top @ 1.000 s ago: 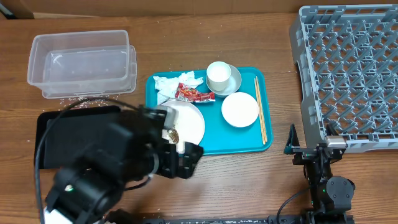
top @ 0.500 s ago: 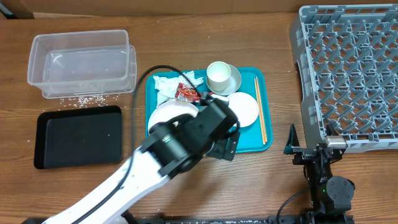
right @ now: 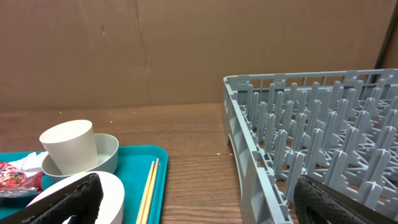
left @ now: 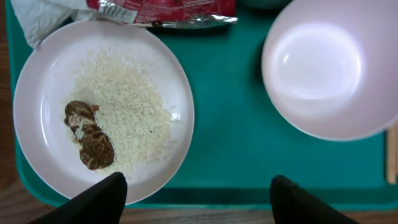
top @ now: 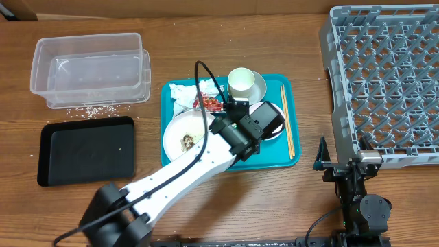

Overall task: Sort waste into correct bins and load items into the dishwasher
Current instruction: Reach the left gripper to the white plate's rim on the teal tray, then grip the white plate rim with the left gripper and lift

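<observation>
On the teal tray (top: pixel 274 156) lie the plate (top: pixel 180 137) with rice and brown scraps (left: pixel 90 134), the crumpled napkin (top: pixel 181 92), the red wrapper (top: pixel 208 101), the cup on its saucer (top: pixel 245 83) and the chopsticks (top: pixel 288 121). My left gripper (top: pixel 264 123) hovers above the bowl (left: pixel 333 65) and hides most of it from overhead. In the left wrist view my left gripper (left: pixel 196 200) is open and empty, its fingertips (left: pixel 93 200) framing the tray's front edge. My right gripper (right: pixel 202 205) is open high over the table between tray and dish rack (top: pixel 384 82).
The clear tub (top: pixel 89 67) stands at the back left with rice grains scattered in front of it. The black tray (top: pixel 86 149) lies just below it. The left arm stretches diagonally from the front left across the tray.
The left arm has swung right from above the black tray to above the bowl, uncovering the black tray. Its jaws have narrowed a little. The right arm has stayed still.
</observation>
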